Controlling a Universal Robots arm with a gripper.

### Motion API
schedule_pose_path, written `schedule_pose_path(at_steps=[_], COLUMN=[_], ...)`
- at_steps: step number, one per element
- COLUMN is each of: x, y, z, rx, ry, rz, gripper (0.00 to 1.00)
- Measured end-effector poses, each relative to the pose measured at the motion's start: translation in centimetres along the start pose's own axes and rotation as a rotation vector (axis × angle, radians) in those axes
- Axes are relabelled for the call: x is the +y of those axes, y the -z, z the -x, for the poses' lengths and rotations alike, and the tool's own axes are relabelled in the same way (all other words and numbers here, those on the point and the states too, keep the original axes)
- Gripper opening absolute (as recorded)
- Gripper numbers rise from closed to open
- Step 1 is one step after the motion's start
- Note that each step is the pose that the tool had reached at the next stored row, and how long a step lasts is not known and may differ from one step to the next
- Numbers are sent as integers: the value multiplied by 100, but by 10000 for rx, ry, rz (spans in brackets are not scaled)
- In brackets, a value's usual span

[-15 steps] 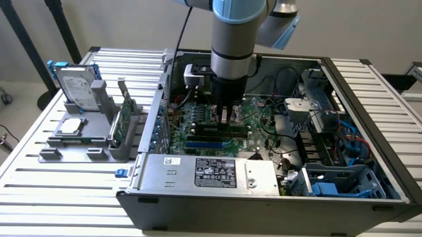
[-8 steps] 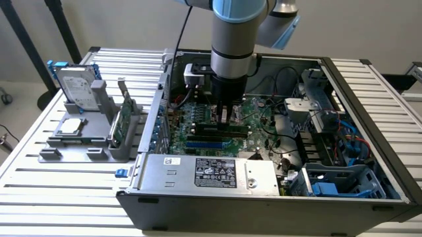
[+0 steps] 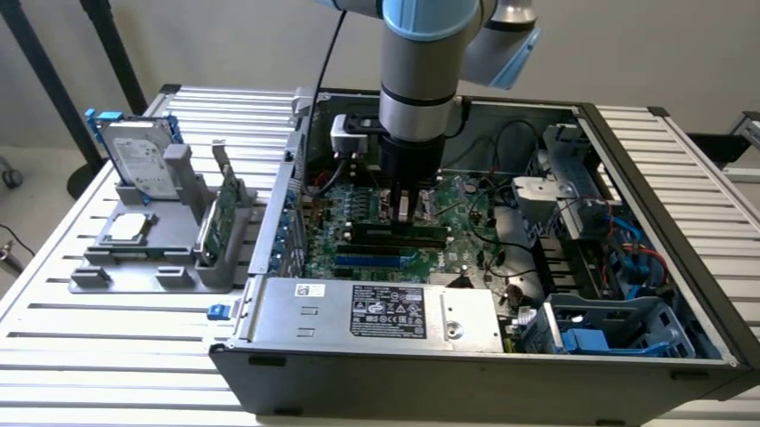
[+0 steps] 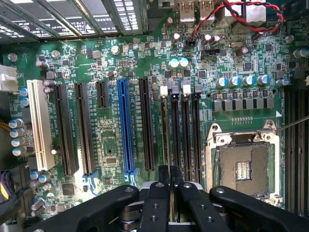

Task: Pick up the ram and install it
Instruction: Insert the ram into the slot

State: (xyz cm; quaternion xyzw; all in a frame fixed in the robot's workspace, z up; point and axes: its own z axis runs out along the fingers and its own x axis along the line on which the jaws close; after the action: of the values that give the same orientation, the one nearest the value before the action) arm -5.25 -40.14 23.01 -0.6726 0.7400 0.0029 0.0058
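Observation:
My gripper hangs straight down inside the open computer case, just above the motherboard. Its two black fingers stand close together, shut on a thin sliver seen edge-on, which I take for the ram; most of it is hidden by the fingers. Directly under the fingertips run the long black memory slots with white latches at their far ends. The gripper lines up with one of the two memory slots nearest the blue slot. I cannot tell whether the ram touches the slot.
The CPU socket lies beside the memory slots. The grey power supply fills the case's front, and drive cages with cables stand at the exterior view's right. Outside the case a grey holder carries a hard drive and a green bracket card.

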Motion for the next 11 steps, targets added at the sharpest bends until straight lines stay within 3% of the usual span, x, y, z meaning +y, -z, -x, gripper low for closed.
schedule_pose_path(at_steps=[11], x=[1], y=[-8], z=[5], rx=[0], ry=[64], rz=[1], gripper=[14])
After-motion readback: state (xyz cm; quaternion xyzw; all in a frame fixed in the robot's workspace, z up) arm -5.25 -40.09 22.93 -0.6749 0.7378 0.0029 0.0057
